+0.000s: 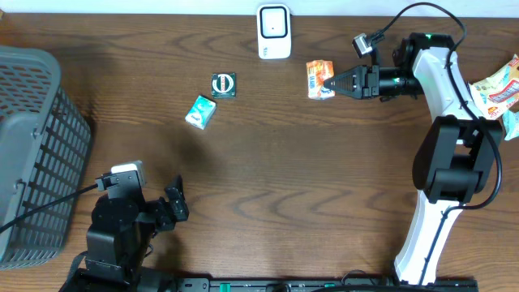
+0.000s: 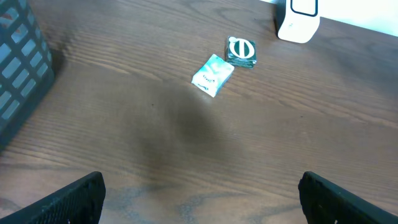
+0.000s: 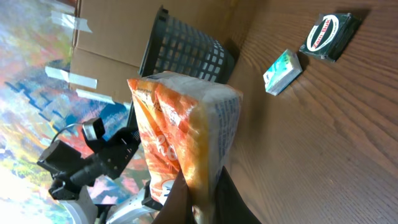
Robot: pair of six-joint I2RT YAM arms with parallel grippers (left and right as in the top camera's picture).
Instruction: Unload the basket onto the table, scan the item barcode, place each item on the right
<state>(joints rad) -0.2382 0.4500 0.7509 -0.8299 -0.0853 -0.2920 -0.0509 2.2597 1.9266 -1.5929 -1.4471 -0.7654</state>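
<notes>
Clamped on the near end of the orange packet (image 1: 319, 79), the right gripper (image 1: 335, 82) reaches across the far part of the table (image 1: 308, 178) with its arm stretched out toward the left. In the right wrist view the two dark fingers (image 3: 174, 200) pinch the packet's crimped end, and the rest of the packet sticks out ahead of them, its orange printed face and one clear side showing. The packet's lettering is too blurred to read, and no barcode can be made out on the faces that show.

From above, the packet lies just beyond the fingertips, on their left. The white scanner (image 1: 274, 31) stands at the table's far edge, left of the packet and a little farther back; the two are near each other but apart. Whether the packet touches the wood or hangs above it cannot be told from overhead.

At the near left corner the left gripper (image 1: 177, 201) is held high with its jaws spread wide and nothing between them, well apart from the packet. A dark green box (image 1: 224, 84) with a round white mark and a teal-and-white box (image 1: 199, 112) lie just beside each other on the wood, left of the packet. The dark mesh basket (image 1: 49, 162) stands at the table's left edge. More snack packets (image 1: 499, 91) lie at the right edge, behind the right arm.
</notes>
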